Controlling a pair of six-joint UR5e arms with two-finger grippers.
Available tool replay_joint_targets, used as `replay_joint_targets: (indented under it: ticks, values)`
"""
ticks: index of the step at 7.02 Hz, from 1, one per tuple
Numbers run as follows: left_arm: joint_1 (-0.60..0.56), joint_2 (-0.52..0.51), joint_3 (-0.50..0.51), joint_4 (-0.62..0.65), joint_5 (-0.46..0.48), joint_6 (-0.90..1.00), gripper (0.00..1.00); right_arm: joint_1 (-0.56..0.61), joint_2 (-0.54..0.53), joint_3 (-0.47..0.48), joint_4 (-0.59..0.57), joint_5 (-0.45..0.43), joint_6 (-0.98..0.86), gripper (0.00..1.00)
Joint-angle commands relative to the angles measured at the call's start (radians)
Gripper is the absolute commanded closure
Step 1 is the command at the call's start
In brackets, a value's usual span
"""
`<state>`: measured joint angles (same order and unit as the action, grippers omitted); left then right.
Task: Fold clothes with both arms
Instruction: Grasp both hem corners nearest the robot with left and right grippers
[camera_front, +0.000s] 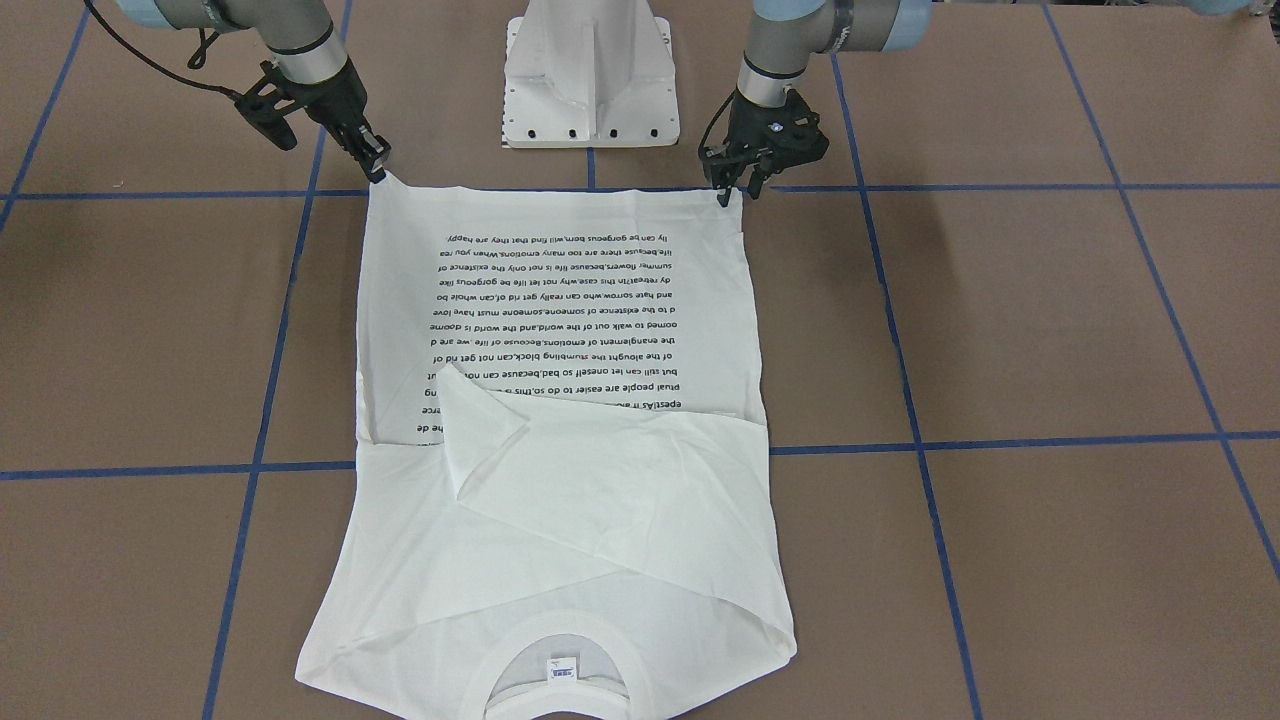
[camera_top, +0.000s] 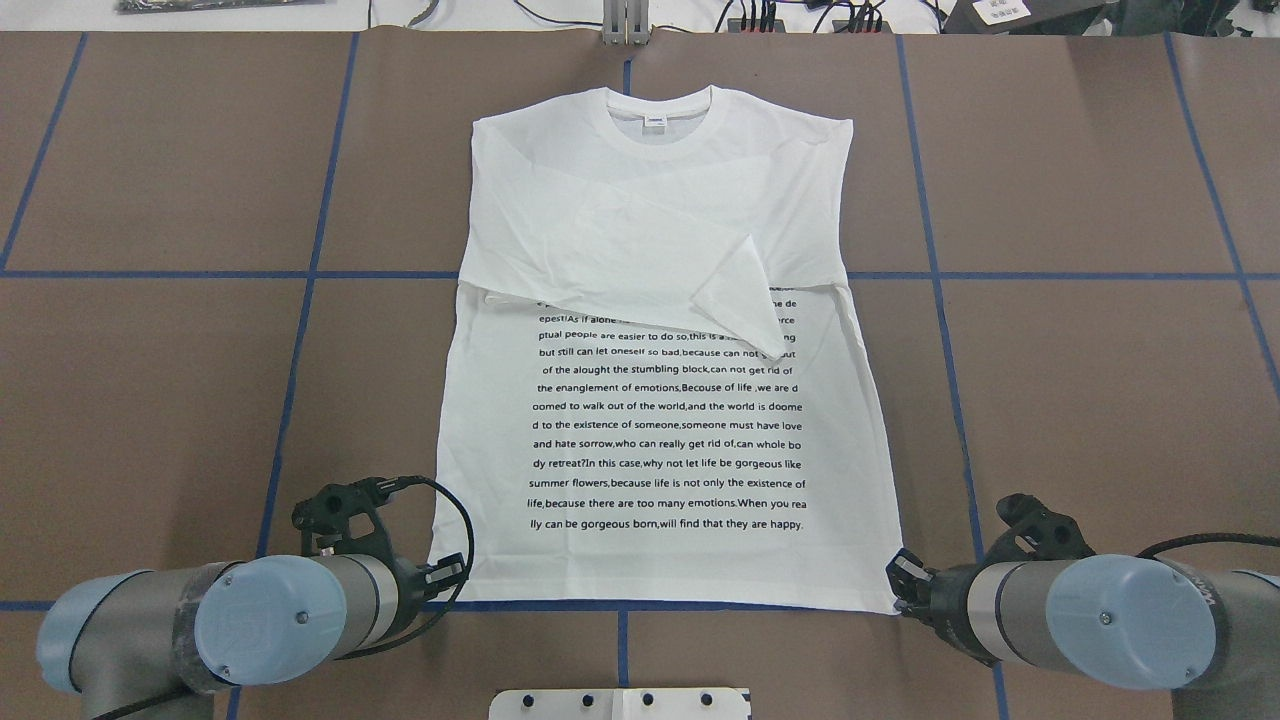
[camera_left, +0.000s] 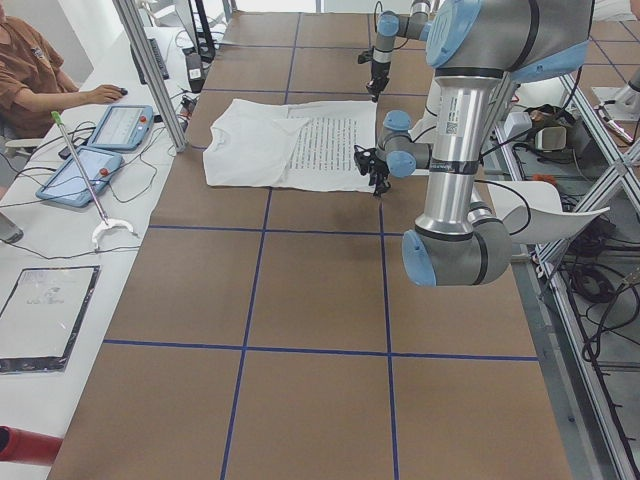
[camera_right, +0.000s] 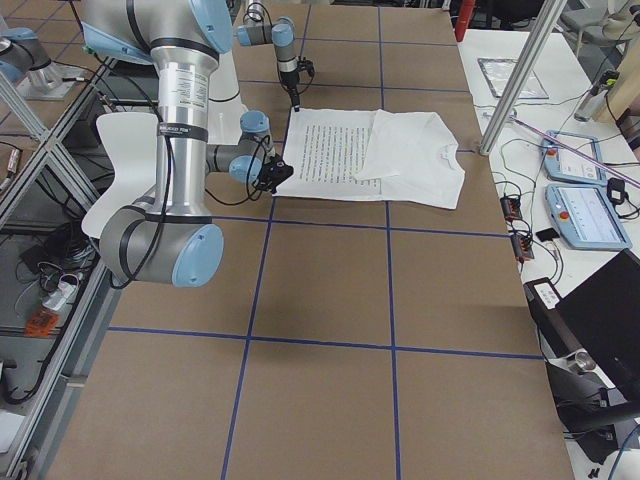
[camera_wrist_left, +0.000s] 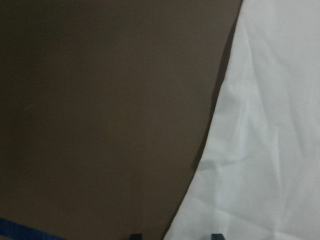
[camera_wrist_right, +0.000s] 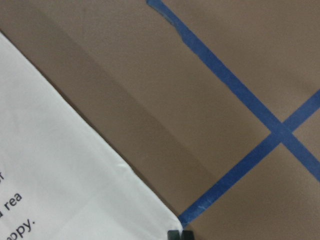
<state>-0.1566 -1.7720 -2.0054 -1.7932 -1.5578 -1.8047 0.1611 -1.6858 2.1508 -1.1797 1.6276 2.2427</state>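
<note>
While the right gripper (camera_front: 377, 168) pinches the T-shirt (camera_front: 560, 480) corner, the left gripper (camera_front: 738, 188) gapes.

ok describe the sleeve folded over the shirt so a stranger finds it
On the brown table lies a white T-shirt. Below its collar, one sleeve crosses the chest diagonally. Its cuff end overlaps the black text.
</note>
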Motion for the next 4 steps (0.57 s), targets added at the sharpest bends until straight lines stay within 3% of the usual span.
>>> replay_joint_targets:
  ticks: [1, 3, 4]
  values:
    - [0.011, -0.001, 0.0, 0.002, -0.007, -0.03, 0.61, 0.0, 0.0, 0.0, 0.0, 0.002, 0.0, 1.0]
    - [0.017, -0.003, -0.001, 0.006, -0.007, -0.06, 1.0, 0.0, -0.003, -0.002, 0.0, 0.002, 0.0, 1.0]
    - [0.016, -0.001, -0.01, 0.006, -0.007, -0.061, 1.0, 0.0, -0.002, -0.005, 0.002, 0.002, 0.0, 1.0]
